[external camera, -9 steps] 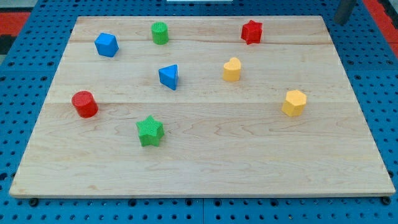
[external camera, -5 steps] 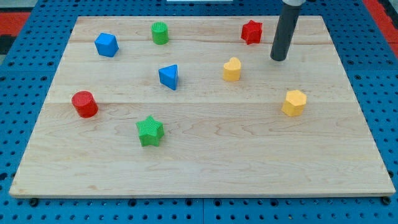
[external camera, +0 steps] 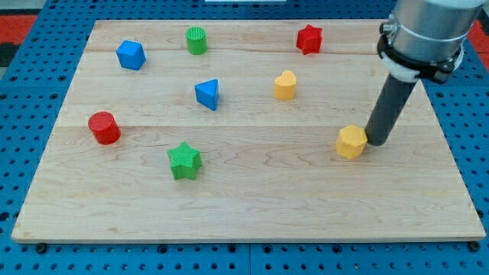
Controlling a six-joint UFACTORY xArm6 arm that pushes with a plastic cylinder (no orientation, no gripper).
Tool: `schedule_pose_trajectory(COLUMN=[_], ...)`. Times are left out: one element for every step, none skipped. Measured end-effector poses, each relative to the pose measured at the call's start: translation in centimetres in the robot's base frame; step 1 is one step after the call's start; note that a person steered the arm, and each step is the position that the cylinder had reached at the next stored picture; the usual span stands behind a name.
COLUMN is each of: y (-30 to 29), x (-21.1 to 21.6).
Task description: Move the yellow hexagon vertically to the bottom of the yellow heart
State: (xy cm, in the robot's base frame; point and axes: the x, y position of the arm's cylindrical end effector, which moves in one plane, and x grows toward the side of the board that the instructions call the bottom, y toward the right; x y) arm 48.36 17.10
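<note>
The yellow hexagon point(external camera: 351, 142) lies right of the board's middle, toward the view's bottom. The yellow heart point(external camera: 285, 85) stands up and to the left of it. My tip point(external camera: 377, 141) touches the hexagon's right side; the dark rod rises from it toward the view's top right.
On the wooden board point(external camera: 244, 214) there are also a red star point(external camera: 309, 39) at the top, a green cylinder point(external camera: 196, 40), a blue block point(external camera: 131, 55), a blue triangle point(external camera: 207, 94), a red cylinder point(external camera: 103, 127) and a green star point(external camera: 184, 160).
My rod came in from the view's top right, down to the hexagon's right side. The yellow hexagon has slid a little left and down.
</note>
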Motion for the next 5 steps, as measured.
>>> schedule_pose_trajectory(y=[-5.3,-8.0,-4.2,-10.3,-20.8], x=[1.6,1.9,5.1,11.0,12.5])
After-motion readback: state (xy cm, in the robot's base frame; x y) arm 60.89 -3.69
